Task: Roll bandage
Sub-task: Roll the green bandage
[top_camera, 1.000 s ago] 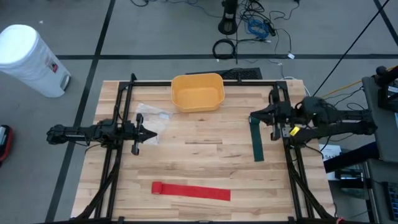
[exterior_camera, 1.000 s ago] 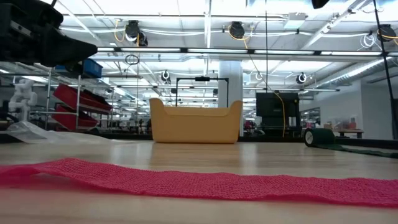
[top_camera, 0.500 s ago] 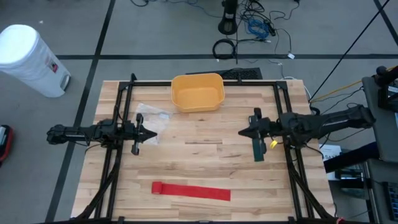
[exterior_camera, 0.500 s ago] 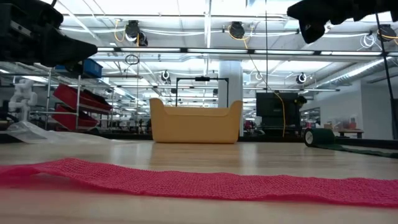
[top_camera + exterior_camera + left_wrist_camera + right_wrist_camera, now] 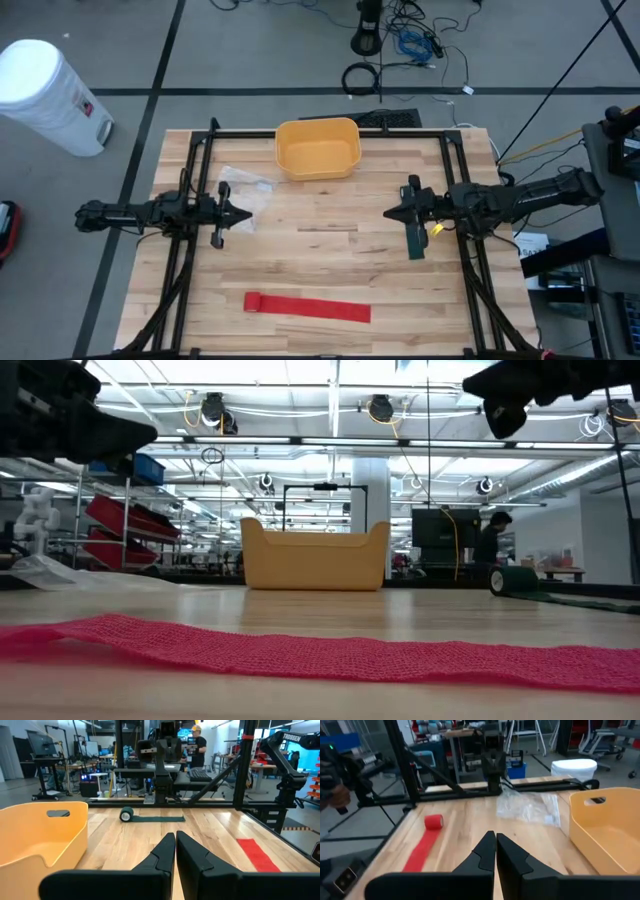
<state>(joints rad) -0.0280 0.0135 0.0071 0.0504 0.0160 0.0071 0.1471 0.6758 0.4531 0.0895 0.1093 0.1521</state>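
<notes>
So the right gripper [image 5: 390, 213] sits right of centre in the overhead frame, fingers pressed together with nothing between them, hanging above the table just beside the top half of the green bandage [image 5: 413, 228]. The left gripper [image 5: 246, 214] is over at centre-left, also pinched together on nothing, parked near a clear plastic bag [image 5: 244, 184] and pretty much waiting. Working outward: the green bandage is a dark strip running up-down in the frame under the right arm, and in the left wrist camera you can see one end already wound into a small roll [image 5: 126, 814] with a flat tail trailing off it. The red bandage [image 5: 308, 307] lies flat across the lower middle of the overhead shot, with a small rolled bit at its left end, well apart from both arms. A yellow bin [image 5: 318, 148] sits at top centre, and nothing shows inside it. My read is that the task is barely started: both bandages are mostly unrolled, neither is being held, and nearly all the rolling is left. The red one looks like an open knit mesh up close, soft and floppy.
</notes>
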